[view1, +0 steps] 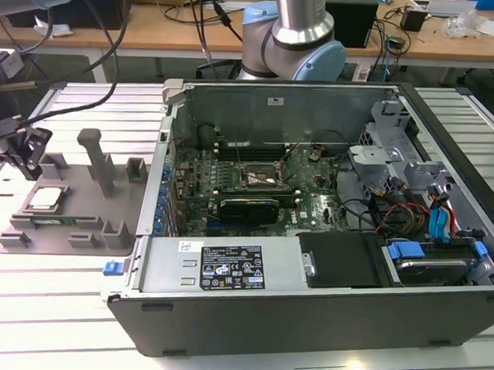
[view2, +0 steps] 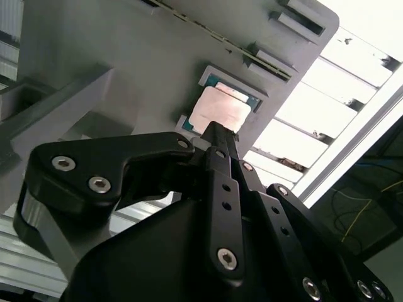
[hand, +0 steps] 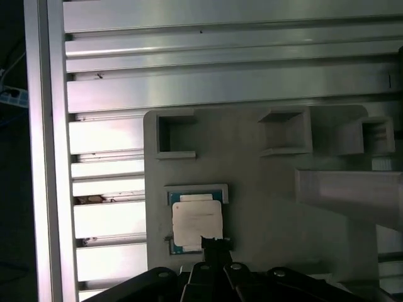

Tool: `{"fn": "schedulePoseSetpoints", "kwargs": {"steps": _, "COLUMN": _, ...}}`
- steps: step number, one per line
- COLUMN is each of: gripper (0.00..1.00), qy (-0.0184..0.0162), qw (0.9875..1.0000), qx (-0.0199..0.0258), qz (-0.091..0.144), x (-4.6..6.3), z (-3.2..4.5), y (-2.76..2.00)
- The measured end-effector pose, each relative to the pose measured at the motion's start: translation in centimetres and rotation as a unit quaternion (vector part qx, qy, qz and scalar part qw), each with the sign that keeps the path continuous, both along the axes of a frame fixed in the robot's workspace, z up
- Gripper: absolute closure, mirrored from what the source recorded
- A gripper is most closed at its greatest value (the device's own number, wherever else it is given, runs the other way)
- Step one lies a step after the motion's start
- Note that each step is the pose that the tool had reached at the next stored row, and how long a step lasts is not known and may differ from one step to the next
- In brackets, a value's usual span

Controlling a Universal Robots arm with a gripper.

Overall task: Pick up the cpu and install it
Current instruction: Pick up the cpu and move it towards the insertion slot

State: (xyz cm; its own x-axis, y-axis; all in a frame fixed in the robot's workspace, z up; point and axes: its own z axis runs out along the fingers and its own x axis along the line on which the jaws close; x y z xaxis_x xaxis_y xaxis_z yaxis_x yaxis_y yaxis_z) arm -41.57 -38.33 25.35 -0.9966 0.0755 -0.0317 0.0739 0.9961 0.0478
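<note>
The cpu (view1: 46, 197), a small silvery square chip, lies flat in a recess of the grey plastic tray (view1: 93, 227) at the exterior view's left. My gripper (view1: 23, 146) hangs above the tray, over its far left end and apart from the chip. In the second wrist view the black fingers come together into one narrow tip (view2: 214, 129) that points at the edge of the cpu (view2: 220, 110). The first wrist view has the gripper (hand: 211, 242) tip just at the rim of the cpu (hand: 196, 220), with nothing held.
An open computer case (view1: 309, 261) lies right of the tray, with the motherboard and its square socket frame (view1: 259, 179) inside. Upright posts (view1: 92, 154) rise from the tray near the chip. The arm's base (view1: 294, 40) stands behind the case.
</note>
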Motion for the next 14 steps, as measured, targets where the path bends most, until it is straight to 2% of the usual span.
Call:
{"fn": "schedulePoseSetpoints", "kwargs": {"steps": 3, "gripper": 0.89, "qy": -0.0001, "qw": 1.0, "qx": 0.0001, "qz": 0.0, "x": -0.4, "z": -0.56, "y": 0.02}}
{"fn": "schedulePoseSetpoints", "kwargs": {"steps": 4, "gripper": 0.89, "qy": 0.0, "qw": 1.0, "qx": 0.0, "qz": 0.0, "x": -0.5, "z": -1.08, "y": 0.07}}
{"fn": "schedulePoseSetpoints", "kwargs": {"steps": 7, "gripper": 0.89, "qy": 0.0, "qw": 1.0, "qx": 0.0, "qz": 0.001, "x": -0.6, "z": -2.03, "y": 0.24}}
{"fn": "schedulePoseSetpoints", "kwargs": {"steps": 14, "gripper": 0.89, "qy": 0.0, "qw": 1.0, "qx": -0.0006, "qz": 0.002, "x": -0.6, "z": -3.46, "y": 0.49}}
